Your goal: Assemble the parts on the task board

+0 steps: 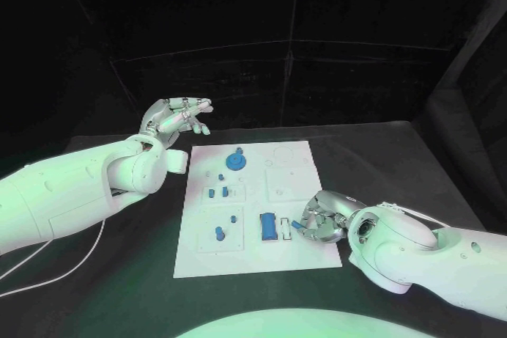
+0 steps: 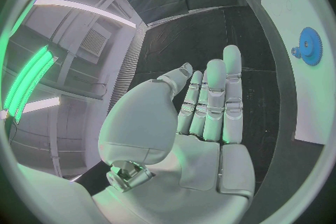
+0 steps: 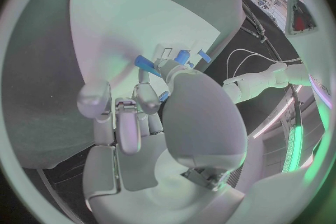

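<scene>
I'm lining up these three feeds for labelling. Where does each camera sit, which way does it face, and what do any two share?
Head view: on the robot's head, looking down at the board; both arms enter, left hand raised beyond the board's far left corner, right hand at its near right edge.
Left wrist view: behind the left hand, looking along its open palm toward the board's gear.
Right wrist view: behind the right hand, facing the board and blue parts.
Shared: head and left wrist views both show the gear.

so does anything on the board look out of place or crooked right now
Nothing stands out. The blue gear and the other blue parts sit on the task board. The right hand is at the blue block; the left hand is raised and empty.
</scene>
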`<act>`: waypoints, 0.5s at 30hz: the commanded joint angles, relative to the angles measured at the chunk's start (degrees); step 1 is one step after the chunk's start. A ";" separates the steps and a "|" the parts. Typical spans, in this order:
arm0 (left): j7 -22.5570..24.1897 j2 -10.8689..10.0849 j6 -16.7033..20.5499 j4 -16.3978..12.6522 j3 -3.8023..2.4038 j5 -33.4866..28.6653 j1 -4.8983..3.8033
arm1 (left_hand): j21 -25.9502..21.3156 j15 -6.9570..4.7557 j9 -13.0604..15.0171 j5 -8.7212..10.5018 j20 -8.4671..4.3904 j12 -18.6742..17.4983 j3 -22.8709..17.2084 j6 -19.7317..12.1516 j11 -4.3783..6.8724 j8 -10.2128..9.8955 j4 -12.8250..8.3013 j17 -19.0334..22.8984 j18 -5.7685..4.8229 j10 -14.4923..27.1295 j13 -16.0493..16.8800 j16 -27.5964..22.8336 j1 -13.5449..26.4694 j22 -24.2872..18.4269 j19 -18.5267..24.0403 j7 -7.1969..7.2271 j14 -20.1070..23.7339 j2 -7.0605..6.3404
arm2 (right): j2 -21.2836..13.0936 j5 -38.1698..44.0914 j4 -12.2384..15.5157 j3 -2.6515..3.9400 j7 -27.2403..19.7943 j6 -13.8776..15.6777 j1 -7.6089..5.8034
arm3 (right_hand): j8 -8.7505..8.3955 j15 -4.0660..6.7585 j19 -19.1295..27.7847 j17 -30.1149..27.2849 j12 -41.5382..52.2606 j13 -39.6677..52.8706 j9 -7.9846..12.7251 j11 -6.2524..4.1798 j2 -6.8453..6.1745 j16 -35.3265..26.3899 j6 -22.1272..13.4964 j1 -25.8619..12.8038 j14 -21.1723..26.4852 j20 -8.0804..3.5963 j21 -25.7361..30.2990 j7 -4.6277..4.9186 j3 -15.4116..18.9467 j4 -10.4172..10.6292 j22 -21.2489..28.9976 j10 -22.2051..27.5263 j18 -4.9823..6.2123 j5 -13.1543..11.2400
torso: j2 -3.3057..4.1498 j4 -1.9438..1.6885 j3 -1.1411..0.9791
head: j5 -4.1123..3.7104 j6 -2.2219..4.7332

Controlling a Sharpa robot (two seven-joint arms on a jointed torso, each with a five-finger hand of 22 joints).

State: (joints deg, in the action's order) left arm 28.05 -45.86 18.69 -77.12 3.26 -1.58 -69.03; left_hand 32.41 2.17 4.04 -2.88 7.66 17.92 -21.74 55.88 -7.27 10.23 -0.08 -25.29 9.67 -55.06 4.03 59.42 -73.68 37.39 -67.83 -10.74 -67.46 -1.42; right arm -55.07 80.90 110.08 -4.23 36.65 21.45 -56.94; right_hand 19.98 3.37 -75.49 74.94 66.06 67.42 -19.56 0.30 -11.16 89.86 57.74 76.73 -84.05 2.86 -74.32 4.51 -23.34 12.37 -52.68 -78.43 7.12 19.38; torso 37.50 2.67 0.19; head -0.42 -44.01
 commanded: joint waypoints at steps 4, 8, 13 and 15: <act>0.19 -0.11 -0.67 -0.19 -0.04 -0.06 -0.09 | -0.38 -0.02 -0.03 0.02 0.13 0.17 -0.02 -0.31 0.15 0.31 -0.39 0.09 0.77 0.34 -0.07 0.18 -0.54 -0.07 0.07 -0.05 0.38 0.16 | 1.00 -3.71 -0.61 0.01 -1.16 2.12 -0.05 | 0.26 -0.51 -0.19 15.06 0.56 0.28 -0.34 -0.14 0.26 0.14 0.91 -3.78 -5.95 0.48 -0.48 -0.04 -0.21 0.54 -0.47 -0.63 -0.84 -0.68 | 0.00 0.00 0.01 | 0.11 -0.10; 0.17 -0.12 -0.67 -0.23 -0.04 -0.06 -0.09 | -0.38 -0.02 -0.03 0.02 0.13 0.17 -0.02 -0.31 0.15 0.31 -0.39 0.09 0.77 0.34 -0.07 0.18 -0.54 -0.07 0.07 -0.05 0.38 0.16 | 1.92 -4.15 -1.50 0.02 -1.08 0.60 -0.05 | 0.25 0.39 -0.60 15.06 1.38 0.97 -0.55 -1.57 0.17 0.14 1.68 -6.59 -5.95 -0.62 -0.88 -0.72 0.77 1.35 -1.33 -1.33 -1.10 -0.80 | -0.01 0.03 0.00 | 0.11 -0.11; 0.15 -0.11 -0.67 -0.26 -0.04 -0.06 -0.09 | -0.38 -0.02 -0.03 0.02 0.13 0.17 -0.02 -0.31 0.15 0.31 -0.39 0.09 0.77 0.34 -0.07 0.18 -0.54 -0.07 0.07 -0.05 0.38 0.16 | 2.75 -4.13 -2.26 0.02 -1.21 0.73 -0.05 | 0.23 0.54 -0.65 15.06 1.64 1.33 -0.95 -1.02 0.83 0.14 2.82 -8.90 -5.95 -0.58 -0.89 -0.93 3.17 1.48 -1.51 -1.67 -0.98 1.67 | 0.00 -0.01 -0.04 | 0.17 -0.13; 0.14 -0.11 -0.66 -0.26 -0.04 -0.06 -0.09 | -0.38 -0.02 -0.03 0.02 0.13 0.17 -0.02 -0.31 0.15 0.31 -0.39 0.09 0.77 0.34 -0.07 0.18 -0.54 -0.07 0.07 -0.05 0.38 0.16 | 3.17 -4.03 -2.73 0.02 -1.19 0.83 -0.05 | 0.09 0.96 -0.72 15.06 1.64 1.43 -1.18 -1.27 1.30 0.14 3.11 -9.16 -5.95 -0.94 -0.92 -1.25 4.24 1.24 -1.66 -1.77 -1.03 1.95 | 0.00 0.02 -0.04 | 0.05 -0.14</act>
State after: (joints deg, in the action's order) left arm 27.99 -45.96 18.66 -77.26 3.26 -1.58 -69.03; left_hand 32.41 2.17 4.03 -2.88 7.66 17.92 -21.74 55.89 -7.27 10.23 -0.08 -25.30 9.67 -55.07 4.03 59.42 -73.68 37.39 -67.83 -10.74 -67.46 -1.42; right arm -52.09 77.50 107.53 -4.23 36.07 22.21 -56.94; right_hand 20.45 4.02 -76.17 74.94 67.43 68.79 -20.66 -0.93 -10.02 89.86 60.48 67.92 -84.03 1.92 -75.07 3.19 -19.47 13.74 -54.28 -80.07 6.62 21.18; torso 37.50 2.67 0.16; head -0.24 -44.16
